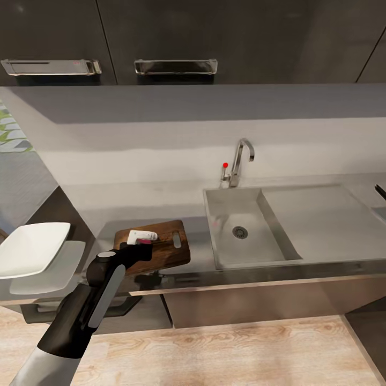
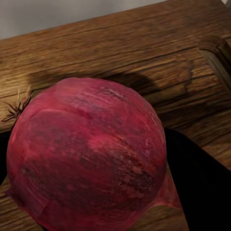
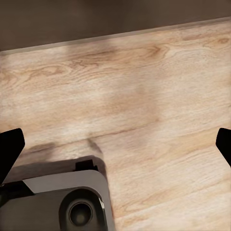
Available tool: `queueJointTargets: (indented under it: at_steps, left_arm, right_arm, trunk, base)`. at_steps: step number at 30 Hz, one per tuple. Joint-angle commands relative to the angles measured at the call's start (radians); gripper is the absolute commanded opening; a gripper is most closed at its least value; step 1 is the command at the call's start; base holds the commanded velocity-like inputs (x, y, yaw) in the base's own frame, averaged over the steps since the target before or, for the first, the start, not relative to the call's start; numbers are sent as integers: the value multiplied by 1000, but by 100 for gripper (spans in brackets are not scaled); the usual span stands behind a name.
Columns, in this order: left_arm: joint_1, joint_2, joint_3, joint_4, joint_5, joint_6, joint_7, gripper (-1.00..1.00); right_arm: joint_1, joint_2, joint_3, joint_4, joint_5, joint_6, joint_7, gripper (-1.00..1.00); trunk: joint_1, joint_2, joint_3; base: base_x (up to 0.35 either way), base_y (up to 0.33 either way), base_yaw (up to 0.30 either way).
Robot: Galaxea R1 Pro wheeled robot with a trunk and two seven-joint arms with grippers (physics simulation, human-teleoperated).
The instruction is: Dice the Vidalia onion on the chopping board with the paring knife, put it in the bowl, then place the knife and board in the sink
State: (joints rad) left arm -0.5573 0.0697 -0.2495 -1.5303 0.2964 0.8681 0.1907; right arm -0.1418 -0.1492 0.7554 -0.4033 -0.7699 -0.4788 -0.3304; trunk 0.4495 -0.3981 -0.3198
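The pinkish-red Vidalia onion (image 2: pixel 89 154) sits in my left gripper (image 1: pixel 142 239), right over the dark-brown chopping board (image 1: pixel 166 252). In the left wrist view the bulb hangs just above the board's grain, with a dark finger (image 2: pixel 204 185) beside it and the handle slot (image 2: pixel 219 53) close by. The board lies on the grey countertop (image 1: pixel 134 203), left of the sink (image 1: pixel 225 257). The white bowl (image 1: pixel 32 249) rests at the counter's left end. My right gripper (image 3: pixel 115 147) is open over the wooden floor. The paring knife is hidden.
A chrome faucet (image 1: pixel 241 160) with a red knob (image 1: pixel 225 164) stands behind the basin, and the drainboard (image 1: pixel 316 214) runs to its right. A dark object (image 1: pixel 380 191) pokes in at the counter's right edge. Dark wall cabinets (image 1: pixel 177 37) hang overhead. Wooden floor (image 1: pixel 241 354) lies in front.
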Motion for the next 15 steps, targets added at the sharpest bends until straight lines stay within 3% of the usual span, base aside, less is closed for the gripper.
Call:
queueJointTargets:
  at_steps: [1,15]
  left_arm:
    - [-1,1,-2,-1,10,3,10,-100]
    - [-1,1,-2,1,10,3,10,-100]
  right_arm:
    - [-1,-1,9,-2,-6,-3,-7,100]
    - [-1,-1,9,-2,-6,-3,-7,100]
  trunk:
    - [1,-2,-2]
    - [1,-2,-5]
  base:
    - [4,2,0]
    - [12,0,0]
